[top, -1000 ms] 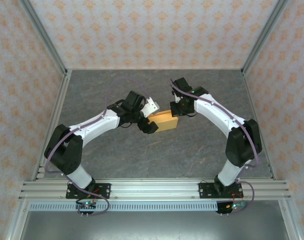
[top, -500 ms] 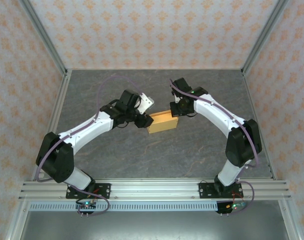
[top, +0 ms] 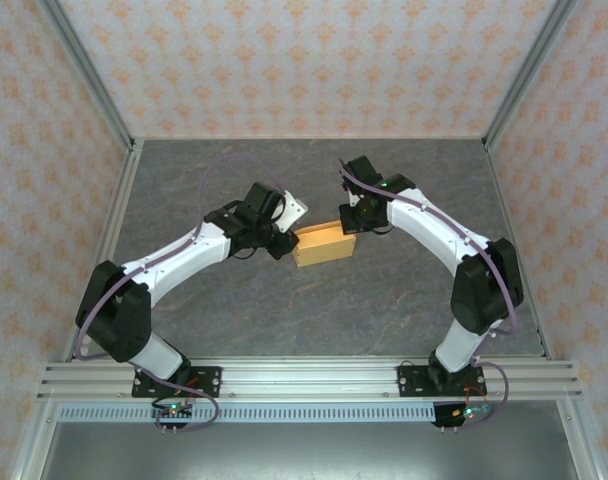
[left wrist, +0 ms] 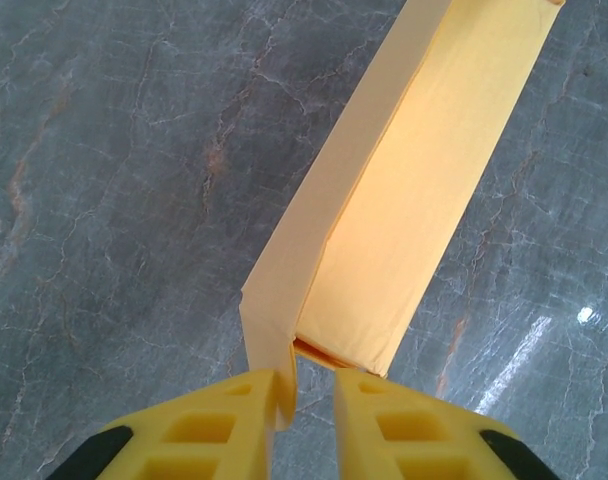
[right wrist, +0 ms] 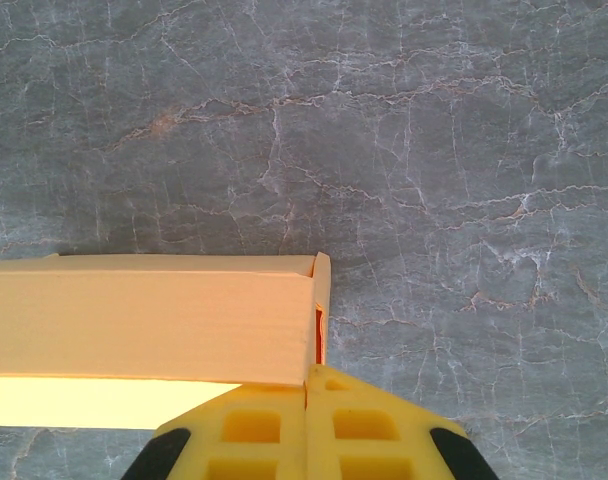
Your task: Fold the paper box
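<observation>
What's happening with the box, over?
Left gripper: jaws narrow around end flap of light orange-tan cardboard box. Right gripper: jaws shut at its other end. Box held above grey table. Nothing blocking.

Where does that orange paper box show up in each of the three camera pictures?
Top external: paper box mid-table, between the two arms.
Left wrist: it runs from the left claw at bottom centre up to the top right.
Right wrist: lower left, ending at the right claw.
Shared landmark: the grey marbled table under it.
</observation>
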